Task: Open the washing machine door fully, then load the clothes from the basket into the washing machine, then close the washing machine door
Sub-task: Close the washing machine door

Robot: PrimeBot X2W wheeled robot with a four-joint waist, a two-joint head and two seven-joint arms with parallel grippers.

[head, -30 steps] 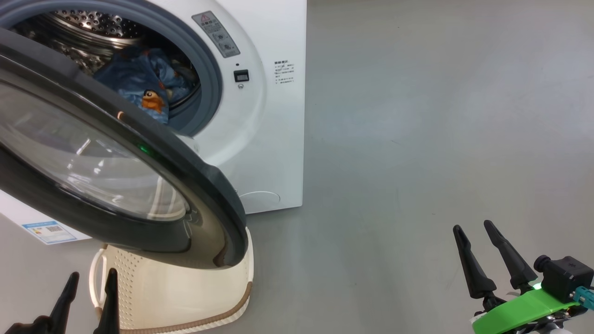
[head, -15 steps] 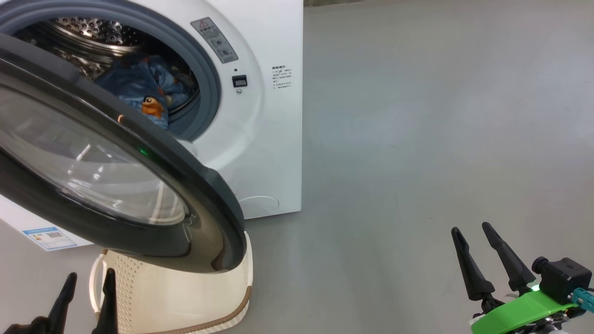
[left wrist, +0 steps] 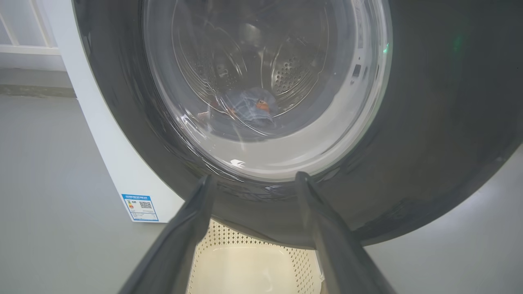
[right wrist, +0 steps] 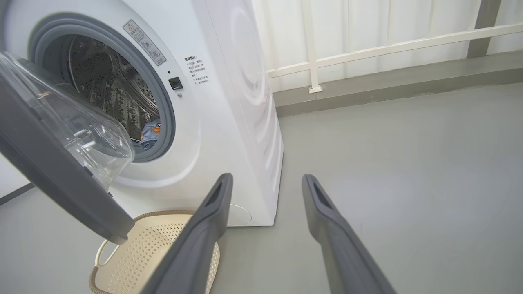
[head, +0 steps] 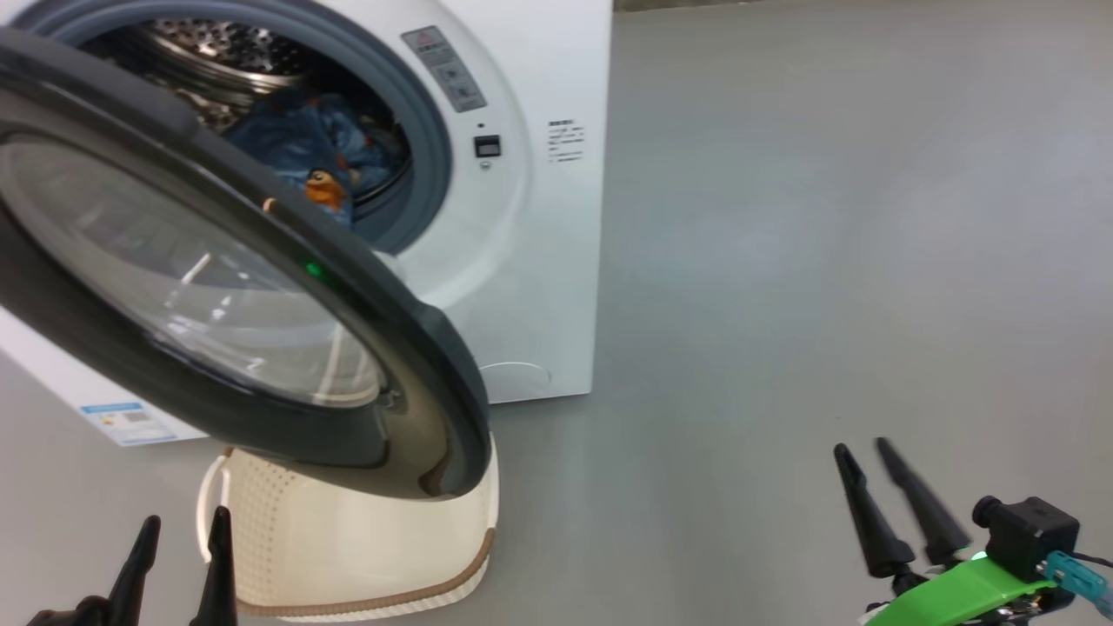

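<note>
Left tool point(head: 187, 519) and right tool point(head: 861, 446) gape empty; I see the glossy round door point(head: 174, 261) just beyond the left.

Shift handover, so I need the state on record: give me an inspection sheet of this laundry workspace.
Surface: smooth grey floor.
Job's things: washing machine door open, overhanging the basket; blue printed clothes in the washing machine; no cloth in the basket's visible part.
Clutter: nothing seen.
Grippers: left gripper and right gripper low, jaws open, empty.
Cables: teal-plugged lead behind the right gripper.
Surroundings: white railing beyond the machine.
</note>
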